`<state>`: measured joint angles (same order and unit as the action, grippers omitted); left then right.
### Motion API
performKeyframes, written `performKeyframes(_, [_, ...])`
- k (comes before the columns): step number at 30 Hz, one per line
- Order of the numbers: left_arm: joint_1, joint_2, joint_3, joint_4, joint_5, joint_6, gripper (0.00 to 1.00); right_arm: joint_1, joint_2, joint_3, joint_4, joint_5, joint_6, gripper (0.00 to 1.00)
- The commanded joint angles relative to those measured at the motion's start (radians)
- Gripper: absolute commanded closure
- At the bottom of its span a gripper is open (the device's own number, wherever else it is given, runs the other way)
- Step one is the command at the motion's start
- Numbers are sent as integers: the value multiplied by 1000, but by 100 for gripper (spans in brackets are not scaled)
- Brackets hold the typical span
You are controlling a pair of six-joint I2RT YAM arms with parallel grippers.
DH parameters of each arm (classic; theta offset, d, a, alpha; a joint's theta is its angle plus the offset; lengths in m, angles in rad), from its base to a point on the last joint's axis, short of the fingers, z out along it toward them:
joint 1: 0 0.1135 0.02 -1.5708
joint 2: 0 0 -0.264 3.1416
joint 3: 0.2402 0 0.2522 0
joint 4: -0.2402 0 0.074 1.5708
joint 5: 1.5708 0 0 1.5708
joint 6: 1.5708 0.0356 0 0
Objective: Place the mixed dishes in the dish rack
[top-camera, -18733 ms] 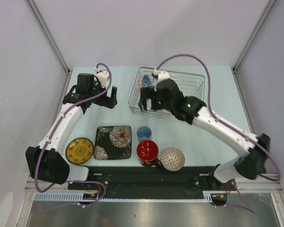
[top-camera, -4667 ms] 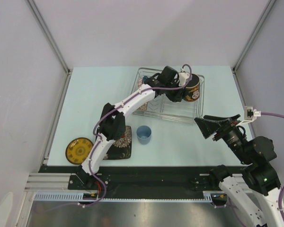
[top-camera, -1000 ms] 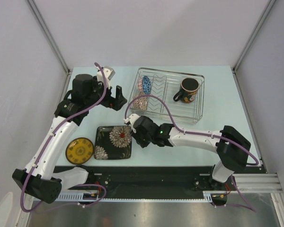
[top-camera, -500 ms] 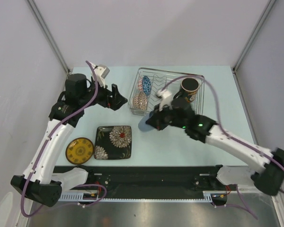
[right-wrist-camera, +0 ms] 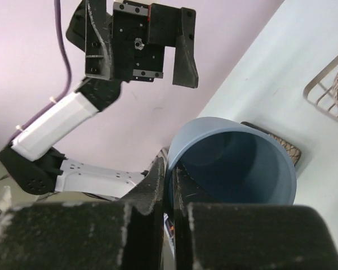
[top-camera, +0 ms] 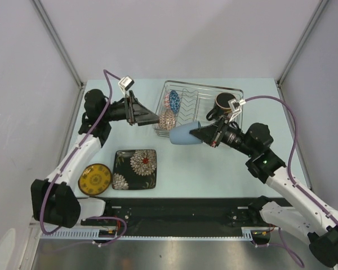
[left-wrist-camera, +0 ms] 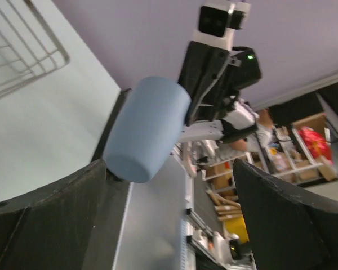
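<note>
My right gripper point(top-camera: 199, 133) is shut on the rim of the light-blue cup point(top-camera: 184, 134), one finger inside and one outside. The cup point(right-wrist-camera: 236, 169) hangs on its side in the air just before the dish rack point(top-camera: 205, 85). In the rack stand the black mug point(top-camera: 224, 106), the blue patterned bowl point(top-camera: 174, 100) and the beige-pink bowl point(top-camera: 167, 119). My left gripper point(top-camera: 150, 117) is open and empty, pointing at the cup point(left-wrist-camera: 147, 128) from the left. The black square floral plate point(top-camera: 135, 169) and the yellow plate point(top-camera: 94, 179) lie on the table near the front left.
The two grippers face each other closely over the rack's front-left corner point(left-wrist-camera: 22, 45). Grey walls close in the table on three sides. The left arm's fingers point(right-wrist-camera: 183, 59) show above the cup in the right wrist view.
The right gripper has carried the cup up off the table and tipped it on its side before the rack. The left gripper has swung round to point right, toward the cup.
</note>
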<state>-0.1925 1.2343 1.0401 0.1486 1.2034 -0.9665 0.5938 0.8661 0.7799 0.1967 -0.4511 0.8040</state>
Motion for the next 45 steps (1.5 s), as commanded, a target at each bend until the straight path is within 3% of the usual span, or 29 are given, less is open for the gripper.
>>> performKeyframes(1, [-25, 39, -46, 689, 188, -540, 0, -23, -4, -36, 240, -55, 178, 100])
performKeyframes(9, [-74, 40, 26, 168, 150, -100, 0, -61, 45, -64, 458, -95, 343, 100])
performKeyframes(11, [-99, 45, 37, 111, 124, -28, 0, -61, 54, -64, 487, -95, 356, 100])
performKeyframes(29, [-209, 122, 118, 95, 79, 5, 2, 0, 195, -82, 693, -52, 420, 100])
performKeyframes(37, [-236, 103, 98, 180, 104, -52, 26, 21, 237, -87, 762, -12, 413, 100])
performKeyframes(40, [-236, 100, 94, 180, 108, -49, 48, 27, 238, -87, 753, -9, 399, 100])
performKeyframes(41, [-236, 100, 97, 174, 108, -46, 66, 26, 237, -85, 744, -11, 394, 99])
performKeyframes(43, [-234, 102, 118, 126, 107, 24, 82, 17, 215, -85, 692, -11, 379, 90])
performKeyframes(44, [-234, 105, 161, 9, 93, 76, 95, 9, 205, -85, 666, -14, 371, 73])
performKeyframes(45, [-236, 106, 191, -74, 79, 142, 99, 0, 186, -87, 632, -15, 360, 64])
